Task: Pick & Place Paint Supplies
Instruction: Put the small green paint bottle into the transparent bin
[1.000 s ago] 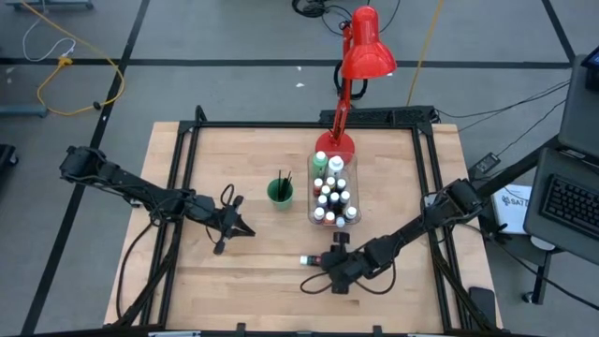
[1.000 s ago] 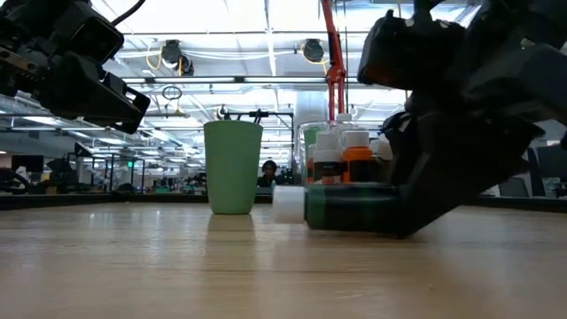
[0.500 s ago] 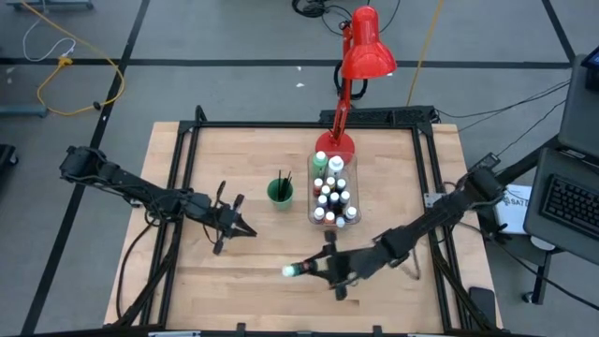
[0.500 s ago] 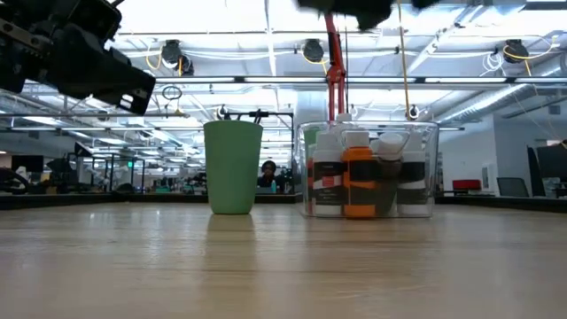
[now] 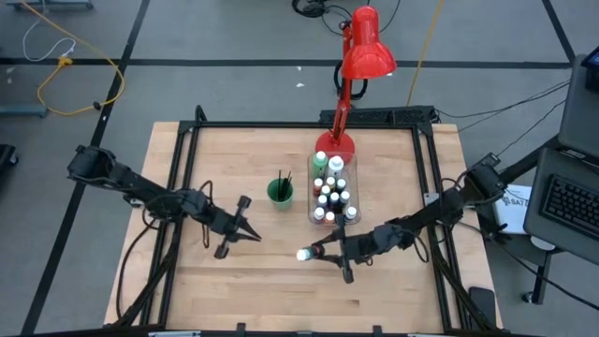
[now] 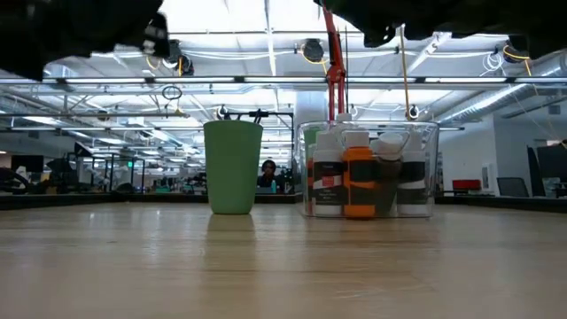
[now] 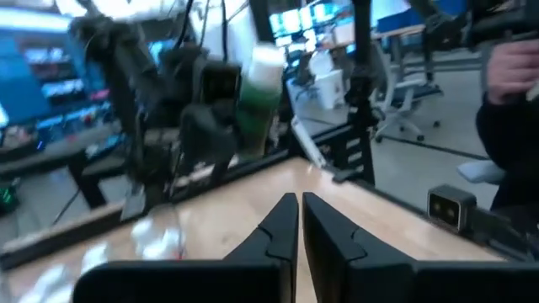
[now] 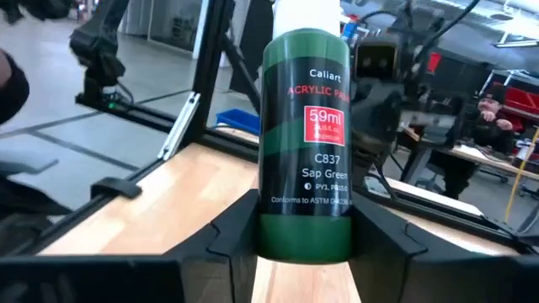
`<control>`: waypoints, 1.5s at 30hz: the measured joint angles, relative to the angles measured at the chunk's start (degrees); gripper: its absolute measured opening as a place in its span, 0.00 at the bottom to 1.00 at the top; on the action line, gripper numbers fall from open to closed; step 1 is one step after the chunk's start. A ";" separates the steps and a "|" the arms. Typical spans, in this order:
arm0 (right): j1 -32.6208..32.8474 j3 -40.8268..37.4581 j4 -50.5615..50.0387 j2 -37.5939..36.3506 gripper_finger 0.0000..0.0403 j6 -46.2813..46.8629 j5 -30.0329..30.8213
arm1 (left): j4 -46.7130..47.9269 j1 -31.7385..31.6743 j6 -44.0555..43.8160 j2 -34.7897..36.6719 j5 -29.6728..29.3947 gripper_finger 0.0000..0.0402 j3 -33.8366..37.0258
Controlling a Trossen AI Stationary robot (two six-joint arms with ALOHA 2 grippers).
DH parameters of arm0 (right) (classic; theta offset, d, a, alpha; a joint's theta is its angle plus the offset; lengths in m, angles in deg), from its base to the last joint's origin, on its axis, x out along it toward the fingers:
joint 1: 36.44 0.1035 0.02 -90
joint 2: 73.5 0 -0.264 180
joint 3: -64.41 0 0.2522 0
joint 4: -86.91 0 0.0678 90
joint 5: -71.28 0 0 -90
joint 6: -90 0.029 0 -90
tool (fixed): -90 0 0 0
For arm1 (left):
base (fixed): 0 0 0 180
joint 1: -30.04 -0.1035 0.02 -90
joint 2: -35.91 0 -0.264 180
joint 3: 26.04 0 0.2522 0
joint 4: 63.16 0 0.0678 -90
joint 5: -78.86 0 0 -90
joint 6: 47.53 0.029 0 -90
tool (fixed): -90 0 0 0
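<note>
Green paint bottle (image 8: 305, 135) | clamped in right tool (image 5: 329, 253) | apparently airborne | left tool (image 5: 245, 233) clenched

Glossy green bottle (image 8: 305, 143); pale wooden table (image 5: 262, 281); clear plastic bin (image 6: 368, 173)

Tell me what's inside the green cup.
The cup holds thin dark brush handles sticking up past its rim. Their tips and the cup's bottom are hidden by its wall; the low view shows only the outside.
</note>
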 joint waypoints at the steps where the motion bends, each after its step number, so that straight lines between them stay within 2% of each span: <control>1: -0.10 0.00 -0.35 0.02 0.34 -0.35 -0.17 | -0.33 0.20 0.62 -1.52 0.76 0.06 -1.46; 3: -0.16 0.00 -0.53 0.02 0.34 -1.21 -0.35 | -0.04 0.56 3.13 -4.66 2.92 0.09 -4.29; 6: -0.74 0.05 -1.67 0.00 0.34 -1.36 -0.43 | 0.42 1.32 7.20 -9.64 5.51 0.18 -9.25; 13: -1.27 0.04 -2.11 0.02 0.35 -3.12 -0.58 | 0.16 0.83 14.40 -17.76 5.87 0.51 -20.96; 18: -1.70 0.04 -2.03 0.02 0.35 -4.37 -0.46 | 0.61 -0.25 16.38 -21.28 5.73 0.72 -25.97; 23: -2.43 0.04 -2.13 0.02 0.35 -4.82 -0.55 | 0.45 -1.46 14.95 -24.31 5.76 0.82 -29.13; 27: -3.11 0.07 -2.17 0.02 0.35 -4.75 -0.47 | 0.59 -2.45 14.92 -26.50 5.89 0.80 -30.63; 31: -3.20 0.07 -2.14 0.02 0.35 -4.30 -0.52 | 0.56 -3.30 14.10 -27.72 7.62 0.73 -31.47; 35: -3.19 0.07 -2.14 0.02 0.35 -4.16 -0.51 | 0.88 -3.98 12.46 -27.78 8.50 0.59 -31.42; 40: -3.22 0.07 -1.69 -0.07 0.35 -3.55 0.46 | 0.39 -5.19 6.85 -27.70 7.15 0.31 -31.42; 43: -3.35 0.04 -2.05 -0.07 0.35 -2.40 0.87 | 0.27 -5.87 6.49 -27.63 7.69 0.24 -31.42; 45: -3.49 0.04 -2.72 -0.07 0.35 -1.46 0.89 | 0.48 -5.83 7.42 -27.67 7.99 0.24 -31.42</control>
